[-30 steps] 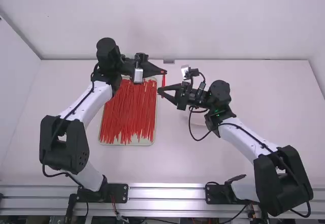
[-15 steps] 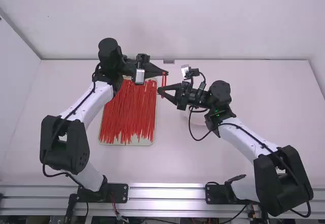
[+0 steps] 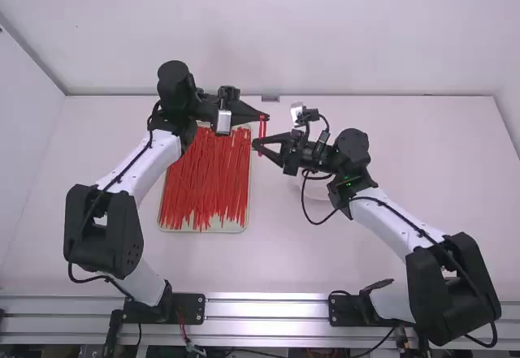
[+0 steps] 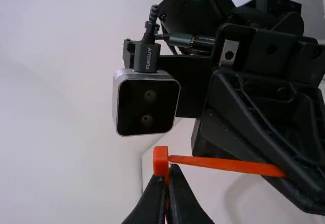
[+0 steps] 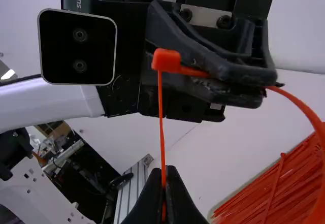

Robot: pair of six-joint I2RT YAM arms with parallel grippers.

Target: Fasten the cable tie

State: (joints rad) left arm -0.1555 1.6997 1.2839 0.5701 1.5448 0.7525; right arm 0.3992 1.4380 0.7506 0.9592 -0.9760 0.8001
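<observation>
1. Hanging above the tabletop (image 3: 422, 147), the two pincers meet almost tip to tip just beyond the far right corner of a flat tray (image 3: 203, 229).
2. The left pincer (image 4: 165, 196) is pinched narrow, its fingers closed on the red cable tie (image 4: 218, 165) right beside the tie's square head.
3. The right pincer (image 5: 163, 196) is likewise clamped tight, gripping the tie's thin strap a little way along from the head.
4. Between the two grips the strap runs straight, held in the air above the tabletop.
5. A further length of red strap curves out from the far side of the left pincer. Whether it is the same tie's other end is hard to tell from the right wrist view.
6. A heap of loose red ties (image 3: 207, 179) lies on the tray beside the left arm, the strands running roughly lengthwise.
</observation>
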